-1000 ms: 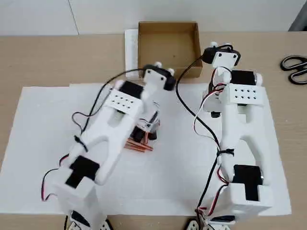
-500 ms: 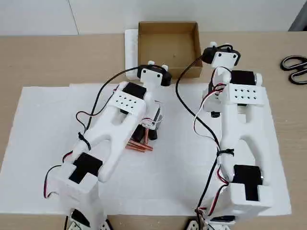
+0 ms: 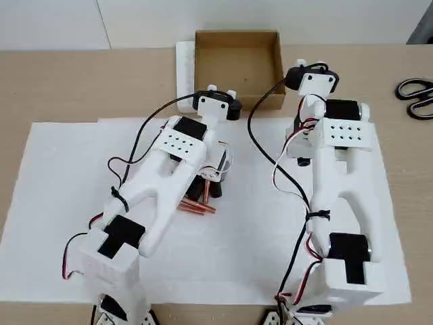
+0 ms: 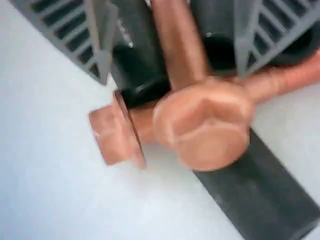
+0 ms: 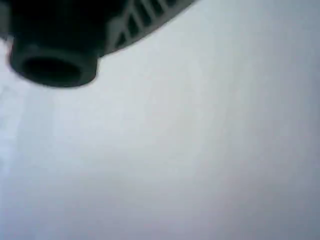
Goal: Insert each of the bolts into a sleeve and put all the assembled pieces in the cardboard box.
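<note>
on the white sheet (image 3: 61, 203), near its middle, a small heap of copper bolts (image 3: 197, 206) and black sleeves (image 3: 215, 189) lies under the left arm. the left gripper (image 4: 172, 70) hangs directly over this heap with its jaws apart. between its ribbed fingers (image 4: 95, 35) runs the shaft of one bolt (image 4: 202, 125), whose flanged head faces the wrist camera. whether the fingers touch that shaft cannot be told. a second bolt (image 4: 117, 131) lies flat just beside it, and a long sleeve (image 4: 260, 195) lies on the sheet, partly behind that head. the right gripper (image 3: 302, 157) is to the right of the heap, well apart from it, and is closed on a lone sleeve (image 5: 52, 62), whose open end sticks out past the finger above the sheet. the cardboard box (image 3: 237, 68) sits at the sheet's far edge, beyond both grippers, on the wooden table (image 3: 67, 81). scissors (image 3: 416, 95) lie near the table's right edge.
</note>
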